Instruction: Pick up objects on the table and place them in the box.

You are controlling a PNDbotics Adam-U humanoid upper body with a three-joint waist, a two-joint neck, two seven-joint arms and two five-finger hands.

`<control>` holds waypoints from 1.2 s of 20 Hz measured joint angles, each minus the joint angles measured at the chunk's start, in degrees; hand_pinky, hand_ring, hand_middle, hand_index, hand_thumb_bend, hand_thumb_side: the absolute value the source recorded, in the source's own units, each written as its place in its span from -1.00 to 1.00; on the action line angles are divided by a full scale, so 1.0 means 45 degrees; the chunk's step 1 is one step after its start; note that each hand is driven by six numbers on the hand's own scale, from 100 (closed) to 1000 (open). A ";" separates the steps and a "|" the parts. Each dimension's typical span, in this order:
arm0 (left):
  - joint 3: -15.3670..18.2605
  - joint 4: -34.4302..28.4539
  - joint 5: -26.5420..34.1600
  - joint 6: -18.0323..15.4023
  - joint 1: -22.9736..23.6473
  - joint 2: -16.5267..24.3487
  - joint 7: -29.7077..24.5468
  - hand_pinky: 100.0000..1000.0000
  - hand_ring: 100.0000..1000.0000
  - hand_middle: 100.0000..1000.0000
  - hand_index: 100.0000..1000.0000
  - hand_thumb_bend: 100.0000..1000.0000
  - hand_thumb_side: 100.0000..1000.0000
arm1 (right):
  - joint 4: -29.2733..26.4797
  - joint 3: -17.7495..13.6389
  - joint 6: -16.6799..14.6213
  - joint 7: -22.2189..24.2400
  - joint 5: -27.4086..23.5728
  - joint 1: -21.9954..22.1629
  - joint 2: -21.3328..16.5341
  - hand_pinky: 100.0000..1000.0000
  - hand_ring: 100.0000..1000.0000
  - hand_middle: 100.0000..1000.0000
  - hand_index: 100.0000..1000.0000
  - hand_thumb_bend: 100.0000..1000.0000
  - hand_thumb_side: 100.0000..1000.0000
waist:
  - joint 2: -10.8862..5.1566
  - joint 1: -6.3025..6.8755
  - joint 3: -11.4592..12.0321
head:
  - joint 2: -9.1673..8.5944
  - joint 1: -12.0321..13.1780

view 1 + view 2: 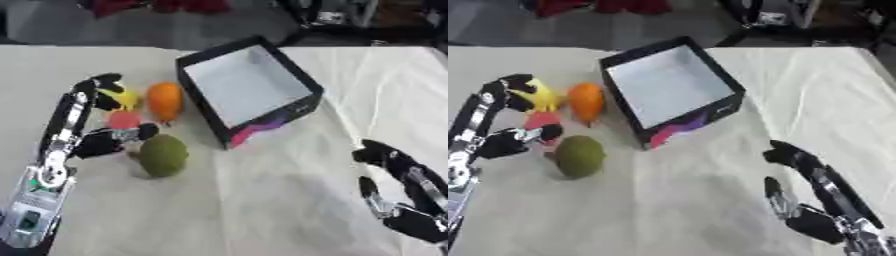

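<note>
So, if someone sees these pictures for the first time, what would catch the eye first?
Probably the black box, open and white inside, standing askew at the table's middle. Next, the bright cluster to its left: an orange fruit, a yellow thing, a small red thing and a green fruit, with the left hand reaching among them.

Both views look steeply down from the robot's head onto the table [262, 200], facing forward past the box [249, 87] toward the floor beyond the far edge. They sit close above the work. Both share the box and cloth around it; the right eye view shows the box shifted leftward.
</note>
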 measured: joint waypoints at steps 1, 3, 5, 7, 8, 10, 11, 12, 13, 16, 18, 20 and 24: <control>-0.0005 0.0001 0.0000 -0.0012 0.0000 0.0000 -0.0022 0.20 0.06 0.22 0.66 0.91 0.07 | 0.0000 0.0000 0.0002 0.0002 -0.0002 0.0003 0.0000 0.76 0.60 0.49 0.85 -1.00 -0.39 | 0.0000 0.0000 0.0000 | 0.0000 0.0000; -0.0041 0.0003 0.0000 -0.0026 0.0000 0.0001 -0.0057 0.21 0.06 0.23 0.66 0.90 0.07 | 0.0000 0.0004 0.0002 0.0007 -0.0004 0.0004 0.0000 0.76 0.60 0.49 0.85 -1.00 -0.38 | 0.0000 0.0000 0.0000 | 0.0000 0.0002; -0.0080 0.0007 -0.0026 -0.0028 -0.0001 0.0008 -0.0142 0.21 0.06 0.23 0.66 0.90 0.06 | 0.0000 0.0004 0.0004 0.0011 -0.0008 0.0004 0.0000 0.76 0.60 0.49 0.85 -1.00 -0.39 | 0.0000 0.0000 0.0000 | 0.0000 0.0002; -0.0088 0.0014 -0.0076 -0.0019 -0.0009 0.0031 -0.0237 0.21 0.06 0.23 0.66 0.89 0.06 | 0.0000 0.0006 0.0014 0.0023 -0.0012 0.0003 0.0000 0.76 0.60 0.49 0.85 -1.00 -0.39 | 0.0000 0.0000 0.0001 | 0.0000 0.0003; -0.0119 0.0034 -0.0104 -0.0004 -0.0030 0.0081 -0.0293 0.22 0.07 0.24 0.66 0.88 0.06 | 0.0000 0.0007 0.0019 0.0030 -0.0014 0.0003 0.0000 0.76 0.60 0.49 0.85 -1.00 -0.39 | 0.0000 0.0000 0.0001 | 0.0000 0.0005; -0.0266 0.0091 -0.0151 0.0033 -0.0124 0.0358 -0.0516 0.23 0.08 0.24 0.66 0.85 0.05 | 0.0000 0.0012 0.0027 0.0040 -0.0022 0.0003 0.0000 0.76 0.60 0.49 0.85 -1.00 -0.39 | 0.0000 0.0000 -0.0035 | 0.0000 0.0008; -0.0387 0.0121 -0.0185 0.0060 -0.0230 0.0575 -0.0692 0.23 0.08 0.24 0.66 0.85 0.04 | 0.0000 0.0015 0.0032 0.0045 -0.0024 0.0004 0.0000 0.76 0.60 0.49 0.85 -1.00 -0.39 | -0.0012 0.0000 -0.0069 | 0.0000 0.0010; -0.0517 0.0166 -0.0220 0.0093 -0.0375 0.0821 -0.0896 0.23 0.08 0.25 0.66 0.84 0.02 | 0.0000 0.0019 0.0040 0.0054 -0.0025 0.0005 -0.0001 0.76 0.60 0.49 0.85 -1.00 -0.38 | -0.0025 0.0001 -0.0080 | 0.0000 0.0013; -0.0668 0.0204 -0.0238 0.0132 -0.0523 0.1084 -0.1130 0.24 0.09 0.25 0.66 0.83 0.01 | 0.0000 0.0038 0.0043 0.0057 -0.0026 0.0005 -0.0001 0.76 0.60 0.49 0.85 -1.00 -0.38 | -0.0031 0.0003 -0.0084 | 0.0000 0.0017; -0.1217 0.0413 -0.0254 0.0316 -0.0990 0.1897 -0.1908 0.24 0.10 0.25 0.65 0.79 -0.04 | 0.0002 0.0075 0.0044 0.0066 -0.0065 0.0006 -0.0002 0.76 0.61 0.50 0.85 -1.00 -0.38 | -0.0050 0.0004 -0.0137 | 0.0000 0.0022; -0.1626 0.0622 -0.0236 0.0472 -0.1376 0.2385 -0.2438 0.25 0.10 0.25 0.65 0.77 -0.06 | 0.0002 0.0081 0.0019 0.0098 -0.0080 0.0011 -0.0005 0.76 0.61 0.50 0.85 -1.00 -0.38 | -0.0076 0.0004 -0.0156 | 0.0000 0.0032; -0.2069 0.0885 -0.0248 0.0635 -0.1826 0.2784 -0.2964 0.26 0.11 0.25 0.64 0.74 -0.08 | 0.0005 0.0085 0.0008 0.0122 -0.0084 0.0018 -0.0006 0.76 0.61 0.50 0.85 -1.00 -0.38 | -0.0105 0.0004 -0.0211 | 0.0000 0.0067; -0.3004 0.1496 -0.0681 0.0930 -0.2722 0.3330 -0.3910 0.29 0.13 0.25 0.64 0.67 -0.12 | 0.0014 0.0115 0.0022 0.0158 -0.0117 0.0069 -0.0011 0.76 0.61 0.50 0.85 -1.00 -0.38 | -0.0121 0.0004 -0.0300 | 0.0000 0.0090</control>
